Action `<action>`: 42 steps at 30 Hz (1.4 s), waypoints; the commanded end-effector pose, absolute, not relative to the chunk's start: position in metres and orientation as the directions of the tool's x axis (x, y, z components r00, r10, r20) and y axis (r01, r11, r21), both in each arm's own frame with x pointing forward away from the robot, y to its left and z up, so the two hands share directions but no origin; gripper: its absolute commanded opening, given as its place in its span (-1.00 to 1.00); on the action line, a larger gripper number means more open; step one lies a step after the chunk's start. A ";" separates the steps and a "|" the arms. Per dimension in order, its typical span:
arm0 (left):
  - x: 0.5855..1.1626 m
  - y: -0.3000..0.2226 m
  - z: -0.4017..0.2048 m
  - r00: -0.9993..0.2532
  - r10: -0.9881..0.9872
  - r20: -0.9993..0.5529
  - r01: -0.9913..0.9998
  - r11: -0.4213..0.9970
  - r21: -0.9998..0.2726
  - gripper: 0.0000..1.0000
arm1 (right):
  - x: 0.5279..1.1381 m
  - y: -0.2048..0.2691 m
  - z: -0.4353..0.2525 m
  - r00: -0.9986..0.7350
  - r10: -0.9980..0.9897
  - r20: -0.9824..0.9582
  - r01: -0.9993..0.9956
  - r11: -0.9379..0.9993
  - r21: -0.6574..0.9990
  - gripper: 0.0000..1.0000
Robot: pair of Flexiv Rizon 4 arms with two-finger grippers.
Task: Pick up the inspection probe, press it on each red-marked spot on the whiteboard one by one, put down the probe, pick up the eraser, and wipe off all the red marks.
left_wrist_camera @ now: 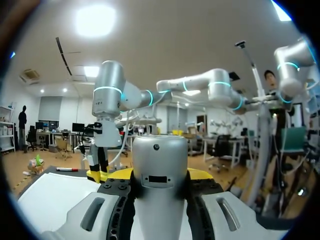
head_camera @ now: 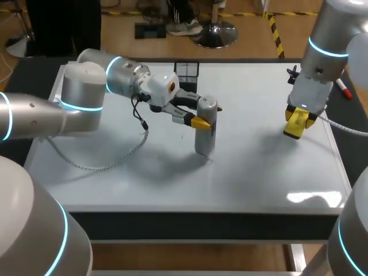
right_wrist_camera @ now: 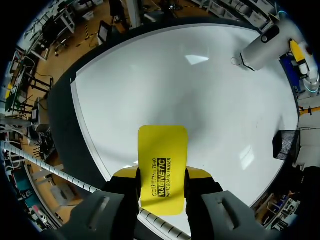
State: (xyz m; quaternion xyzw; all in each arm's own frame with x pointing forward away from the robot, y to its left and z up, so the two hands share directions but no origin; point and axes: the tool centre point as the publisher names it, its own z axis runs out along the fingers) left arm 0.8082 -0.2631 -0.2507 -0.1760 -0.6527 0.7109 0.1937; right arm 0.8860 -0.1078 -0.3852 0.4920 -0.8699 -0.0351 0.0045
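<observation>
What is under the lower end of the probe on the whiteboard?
The probe, held by the left gripper, stands on the whiteboard. A faint mark shows beside its base; whatever lies directly beneath is covered.

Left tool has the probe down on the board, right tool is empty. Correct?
Not quite. The right tool is not empty: it is shut on the yellow eraser, as the right wrist view shows. The left tool does have the probe down on the board.
</observation>
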 end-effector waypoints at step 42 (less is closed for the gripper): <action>0.899 -0.147 -0.222 -0.817 0.573 -0.070 0.014 -0.100 -0.995 -1.00 | 0.886 -0.108 -0.385 -0.514 -0.857 -0.024 -0.857 0.512 0.064 -1.00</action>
